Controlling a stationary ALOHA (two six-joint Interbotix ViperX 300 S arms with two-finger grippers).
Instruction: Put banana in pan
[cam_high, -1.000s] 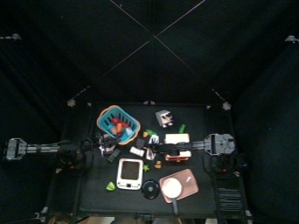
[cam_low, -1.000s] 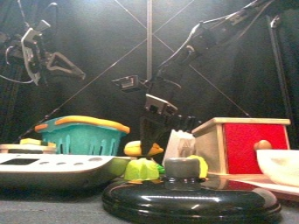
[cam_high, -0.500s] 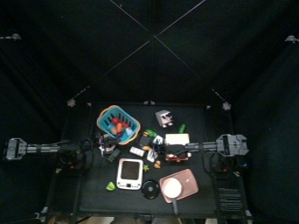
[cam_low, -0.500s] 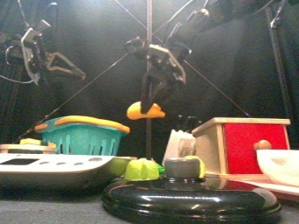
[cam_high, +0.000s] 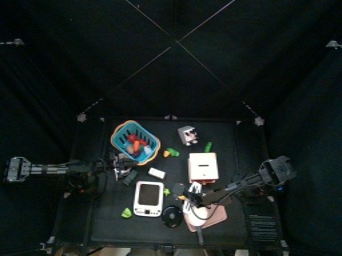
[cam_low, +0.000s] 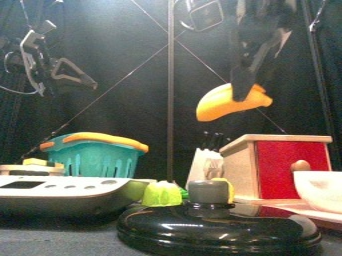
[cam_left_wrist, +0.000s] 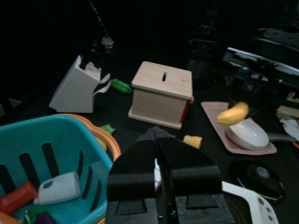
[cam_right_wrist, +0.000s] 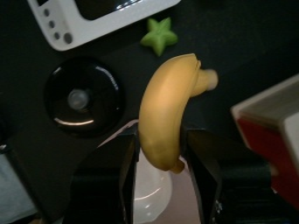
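Observation:
The yellow banana (cam_low: 230, 103) hangs in the air near the pan, not yet above it, with my right gripper (cam_low: 249, 80) shut on it from above. In the right wrist view the banana (cam_right_wrist: 170, 109) sticks out from between the jaws of that gripper (cam_right_wrist: 158, 149), near the pale inside of the pan (cam_right_wrist: 142, 194). From above, the pan (cam_high: 207, 214) sits at the table's front right with the right arm reaching over it. The left wrist view shows the banana (cam_left_wrist: 233, 113) close to the pan (cam_left_wrist: 242, 134). My left gripper (cam_left_wrist: 158, 150) rests at the table's left, shut and holding nothing.
A teal basket (cam_high: 134, 138) with toys stands at the back left. A wooden box with a red front (cam_low: 274, 165) stands mid-right. A white scale (cam_high: 148, 198), a black lid (cam_low: 214, 225) and a green star (cam_right_wrist: 158, 35) lie at the front. A white block (cam_left_wrist: 79, 83) stands behind.
My right gripper has lifted the banana from beside the box and carried it toward the table's front right, not yet over the pan. The left arm has not moved.

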